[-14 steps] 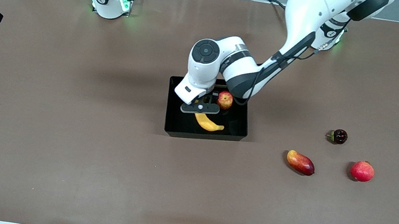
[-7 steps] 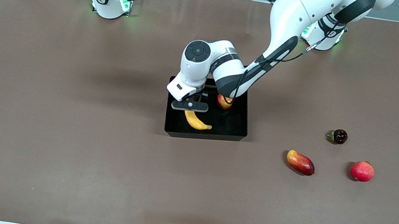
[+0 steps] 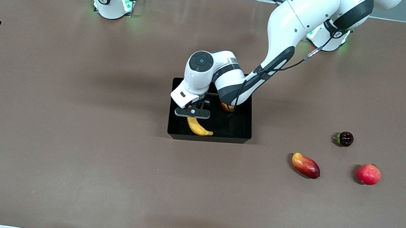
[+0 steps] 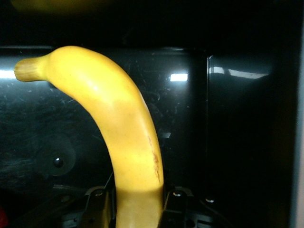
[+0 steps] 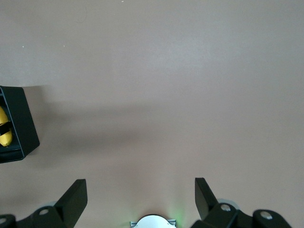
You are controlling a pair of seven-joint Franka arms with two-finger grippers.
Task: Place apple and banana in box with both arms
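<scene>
Nearly finished, judging by how things lie. Apple already down in the box, by the wall toward the arms' edge of the table, mostly hidden under the left arm's wrist. Banana low inside the box near the corner facing the front camera and the right arm's end, yet clamped between the closed fingers of the left gripper; in the wrist view, banana hanging over the glossy black floor. Left to do: release and lift clear. Right gripper spread wide, empty, waiting over bare table beside the box.
</scene>
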